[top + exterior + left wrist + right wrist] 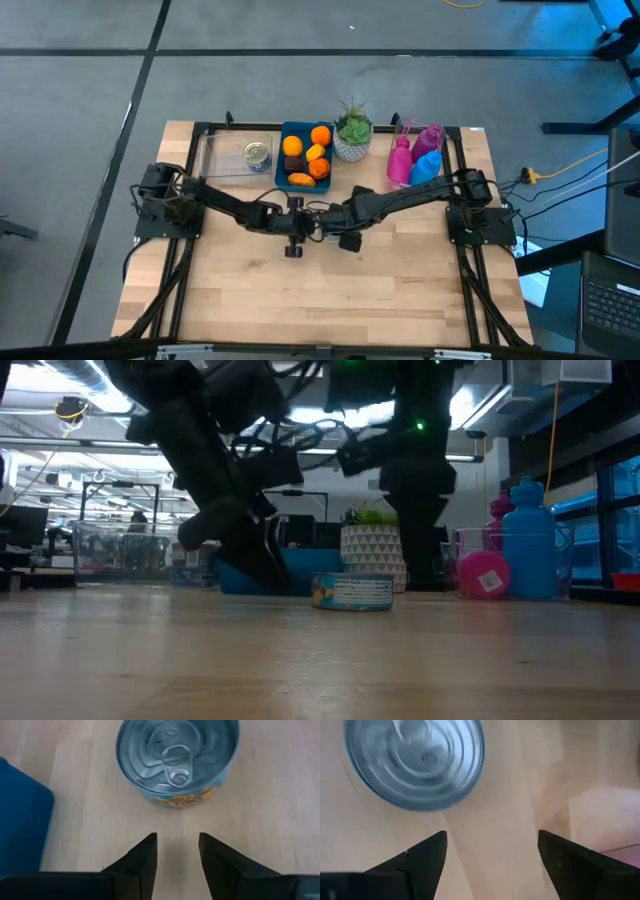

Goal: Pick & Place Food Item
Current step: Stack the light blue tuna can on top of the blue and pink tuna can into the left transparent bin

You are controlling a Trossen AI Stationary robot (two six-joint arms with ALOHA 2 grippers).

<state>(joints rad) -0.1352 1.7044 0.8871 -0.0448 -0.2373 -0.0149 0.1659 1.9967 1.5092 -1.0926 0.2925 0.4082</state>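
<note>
I'm seeing a round metal can (177, 760) lying mid-frame — left gripper (177, 862) narrow, right gripper (492, 862) wide, blue tray (304, 155) crowding behind.

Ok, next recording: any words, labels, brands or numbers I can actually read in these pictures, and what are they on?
None can be read.
Can on the table: its printed wrap shows blue and yellow bands of lettering in the low view, too blurred to read.
Same can, left wrist view: yellow print along its side, too blurred; the lid bears small text, too faint to read.
Pink bottle: a pale square sticker, nothing legible.
Second can in the clear bin: too small to tell.
</note>
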